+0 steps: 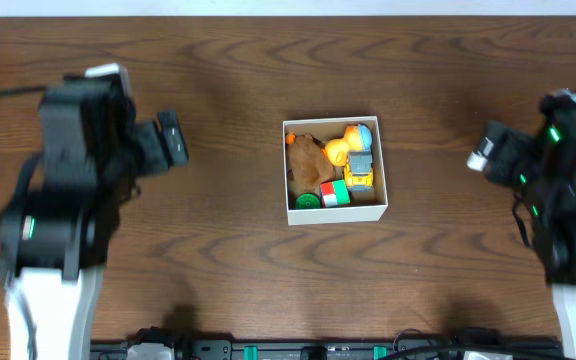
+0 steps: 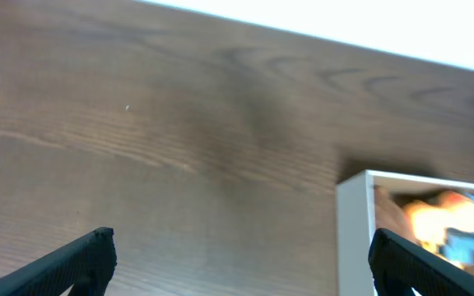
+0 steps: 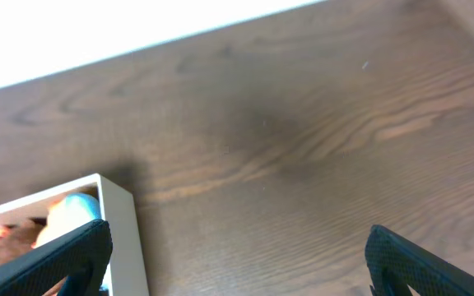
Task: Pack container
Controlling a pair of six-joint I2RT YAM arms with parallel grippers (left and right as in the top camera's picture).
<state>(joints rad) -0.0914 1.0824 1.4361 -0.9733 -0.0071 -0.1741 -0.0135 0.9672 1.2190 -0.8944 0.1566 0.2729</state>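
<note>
Dark wood-grain surface [image 1: 218, 260] fills the overhead view, w/ a pale strip along its far edge. Biggest things over it are the arms. The left arm [image 1: 63, 190], black on a white base, sits well to the left of the container. The right arm [image 1: 568, 200], black w/ green lights, sits well to the container's right.

Next, the container [image 1: 335, 214]: a small square box, white walls, no lid, approx mid-surface btwn the two arms and touching neither.

Left end effector [image 1: 173, 140] points at the container from its left, well apart from it. Its wrist cam shows the fingers spread wide w/ only bare wood btwn them and nothing held. Right end effector [image 1: 481, 152] is the same from the container's right: fingers wide apart, nothing gripped, off the container wall.

Inside the container the toys sit packed side by side:
- Brown plush toy [image 1: 308, 160] fills the left half.
- Orange toy [image 1: 339, 151] is just right of it, toward the far wall.
- Yellow-and-grey vehicle [image 1: 361, 172] lies along the right wall.
- Red-and-white block [image 1: 335, 193] is by the near wall.
- Blue piece [image 1: 365, 133] is in the far-right corner.
- Green round piece [image 1: 307, 201] is in the near-left corner.
</note>
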